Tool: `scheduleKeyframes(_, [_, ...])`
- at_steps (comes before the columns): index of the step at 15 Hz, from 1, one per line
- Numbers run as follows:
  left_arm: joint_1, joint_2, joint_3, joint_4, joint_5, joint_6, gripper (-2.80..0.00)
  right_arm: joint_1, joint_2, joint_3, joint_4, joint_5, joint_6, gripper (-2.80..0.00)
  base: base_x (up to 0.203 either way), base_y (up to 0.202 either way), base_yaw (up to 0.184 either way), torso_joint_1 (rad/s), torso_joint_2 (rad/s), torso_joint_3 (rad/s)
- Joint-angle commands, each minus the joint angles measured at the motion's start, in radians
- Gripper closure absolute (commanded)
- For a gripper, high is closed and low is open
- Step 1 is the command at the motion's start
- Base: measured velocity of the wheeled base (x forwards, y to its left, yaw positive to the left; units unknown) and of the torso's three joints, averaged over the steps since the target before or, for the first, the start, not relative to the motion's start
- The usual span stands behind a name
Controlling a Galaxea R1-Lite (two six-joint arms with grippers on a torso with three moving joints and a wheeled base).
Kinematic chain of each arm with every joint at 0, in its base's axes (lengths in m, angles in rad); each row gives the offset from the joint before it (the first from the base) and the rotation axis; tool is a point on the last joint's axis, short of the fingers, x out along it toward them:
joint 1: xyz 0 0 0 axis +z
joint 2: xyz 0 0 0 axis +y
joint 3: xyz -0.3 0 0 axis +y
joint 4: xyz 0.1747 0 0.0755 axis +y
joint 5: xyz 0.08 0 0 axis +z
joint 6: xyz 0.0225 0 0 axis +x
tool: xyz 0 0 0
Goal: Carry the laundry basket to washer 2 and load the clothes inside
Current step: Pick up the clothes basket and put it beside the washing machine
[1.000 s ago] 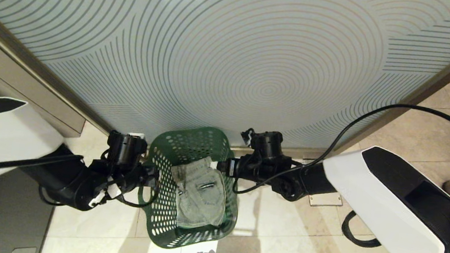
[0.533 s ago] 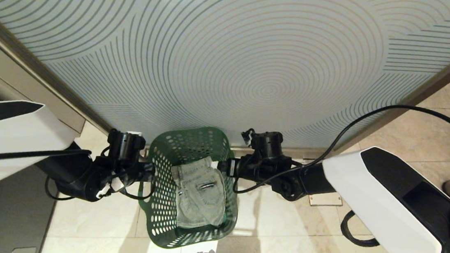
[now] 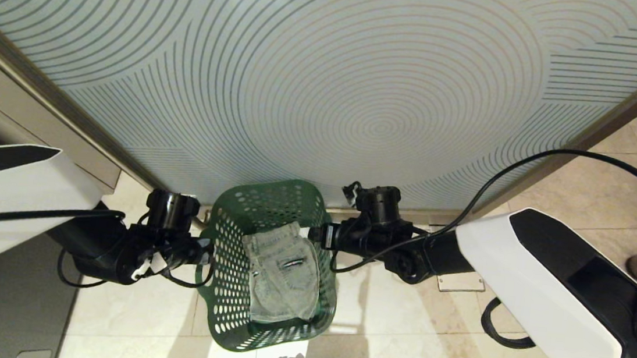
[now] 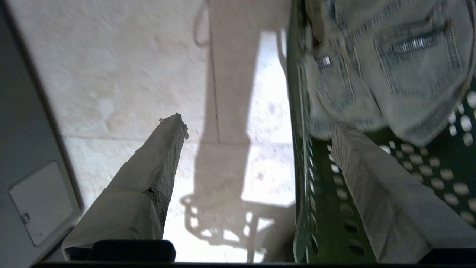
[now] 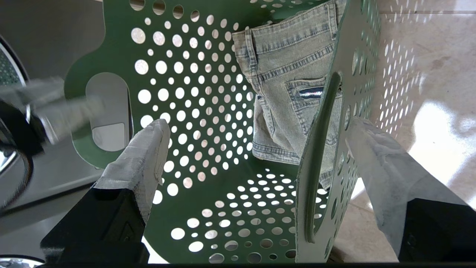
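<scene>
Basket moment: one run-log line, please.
basket on floor | clothes inside | left gripper open astride wall | right gripper open astride wall

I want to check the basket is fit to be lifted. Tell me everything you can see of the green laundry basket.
The laundry basket is dark green plastic, rectangular with rounded corners, its walls and floor pierced by round holes, with an oval cut-out handle in a side wall. It stands upright on the tiled floor before the patterned panel. Folded pale denim clothes lie on its floor. The left gripper and right gripper are open, each straddling a side wall, one finger inside and one outside; neither is closed on it.
</scene>
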Motion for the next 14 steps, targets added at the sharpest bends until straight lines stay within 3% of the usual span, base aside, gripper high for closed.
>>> scheduleKeyframes(1, [0.016, -0.004, 0.000, 0.044, -0.041, -0.002, -2.80, 0.000, 0.002, 0.000, -0.003, 0.002, 0.005, -2.80, 0.000, 0.000, 0.000, 0.000, 0.00, 0.000])
scheduleKeyframes(7, [0.024, -0.014, 0.013, 0.110, -0.191, -0.006, -2.80, -0.003, 0.000, -0.020, -0.001, 0.002, 0.005, -2.80, 0.000, 0.000, 0.000, 0.000, 0.00, 0.000])
scheduleKeyframes(14, [-0.025, 0.035, 0.008, 0.104, -0.195, -0.044, -2.80, -0.003, 0.052, -0.048, -0.002, 0.003, 0.014, -2.80, 0.000, 0.000, 0.000, 0.000, 0.00, 0.000])
